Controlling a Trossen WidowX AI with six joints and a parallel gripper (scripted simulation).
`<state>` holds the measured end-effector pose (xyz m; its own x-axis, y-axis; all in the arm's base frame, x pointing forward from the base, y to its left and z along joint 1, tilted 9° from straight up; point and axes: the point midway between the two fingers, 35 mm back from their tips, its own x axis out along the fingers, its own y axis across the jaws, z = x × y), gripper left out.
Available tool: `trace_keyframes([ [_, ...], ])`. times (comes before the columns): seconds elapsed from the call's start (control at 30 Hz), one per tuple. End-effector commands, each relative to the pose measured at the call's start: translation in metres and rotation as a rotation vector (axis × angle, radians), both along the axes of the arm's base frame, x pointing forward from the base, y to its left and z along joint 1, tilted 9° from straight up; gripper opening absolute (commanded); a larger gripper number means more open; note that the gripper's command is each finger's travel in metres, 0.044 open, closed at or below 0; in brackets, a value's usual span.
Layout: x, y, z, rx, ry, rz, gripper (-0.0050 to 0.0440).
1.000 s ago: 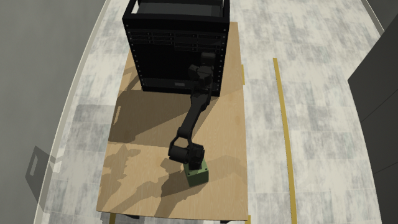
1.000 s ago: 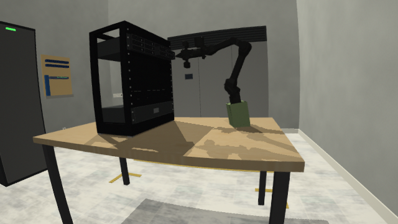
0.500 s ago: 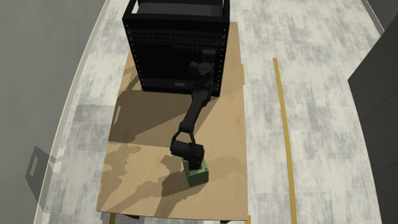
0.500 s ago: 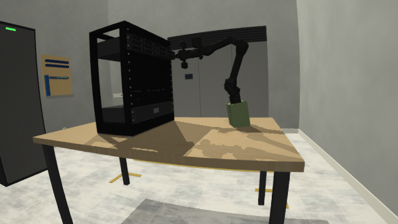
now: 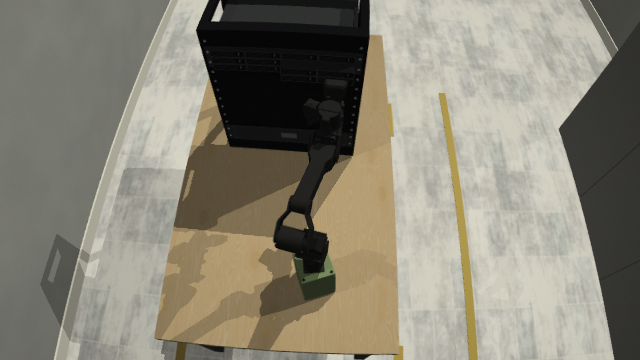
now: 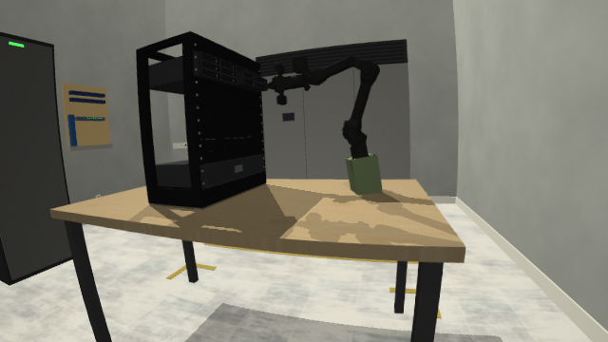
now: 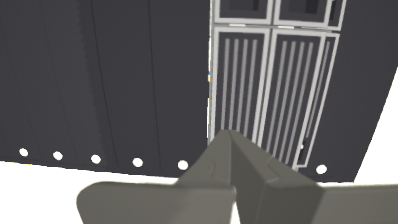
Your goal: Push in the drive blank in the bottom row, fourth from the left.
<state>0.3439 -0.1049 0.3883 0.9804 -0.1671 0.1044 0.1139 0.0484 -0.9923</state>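
Observation:
The black rack stands at the far end of the table; it also shows in the side view. Its drive blanks sit in rows near the top of the front face. In the wrist view the picture is turned, with the rack's right post and its holes along the bottom. The bottom-row, fourth blank is the left ribbed panel, and the blank one row above it is to its right. My gripper is shut and empty, its tips pointing at the end of the left ribbed panel. From the side the gripper reaches the rack's front; contact cannot be told.
The arm's green base stands on the near right of the wooden table. Plain black panels fill the rack front below the blanks. A dark cabinet stands on the floor to the left.

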Motion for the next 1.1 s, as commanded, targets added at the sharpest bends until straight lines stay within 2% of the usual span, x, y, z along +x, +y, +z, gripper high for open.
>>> trace_keyframes([
  [0.0, -0.0023, 0.0012, 0.0151, -0.015, -0.033, -0.002, -0.005],
  [1.07, -0.0009, 0.0018, 0.0191, -0.015, -0.033, -0.002, -0.005],
])
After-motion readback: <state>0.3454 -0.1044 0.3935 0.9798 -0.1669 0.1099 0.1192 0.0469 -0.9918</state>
